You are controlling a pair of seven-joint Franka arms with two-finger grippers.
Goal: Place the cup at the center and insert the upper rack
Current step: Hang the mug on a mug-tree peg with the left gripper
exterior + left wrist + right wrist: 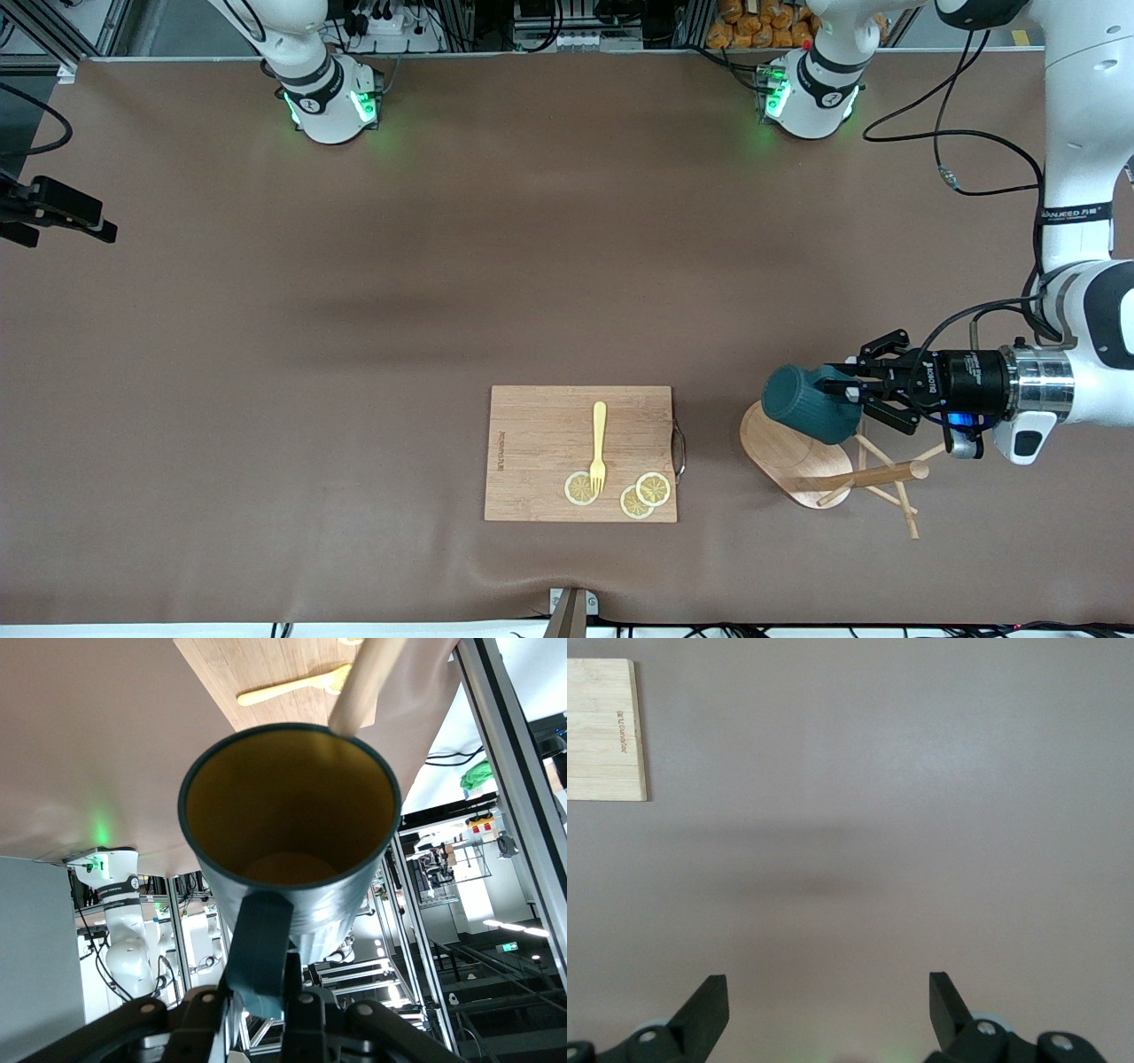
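Observation:
My left gripper [843, 388] is shut on the handle of the dark teal ribbed cup [808, 405] and holds it tipped on its side in the air, over the oval base of the wooden mug tree [784, 447]. The tree's post [873, 478] and thin pegs point toward the left arm's end of the table. In the left wrist view the cup's yellowish inside [288, 811] faces the camera, the fingers [306, 992] clamp the handle, and the post [368, 682] shows past the rim. My right gripper [828, 1001] is open and empty over bare table; its fingers show at the left edge of the front view.
A rectangular wooden cutting board [540, 425] lies beside the mug tree, toward the right arm's end, with a yellow fork [599, 447] and three lemon slices [653, 488] on it. Its corner shows in the right wrist view [602, 731]. Brown mat covers the table.

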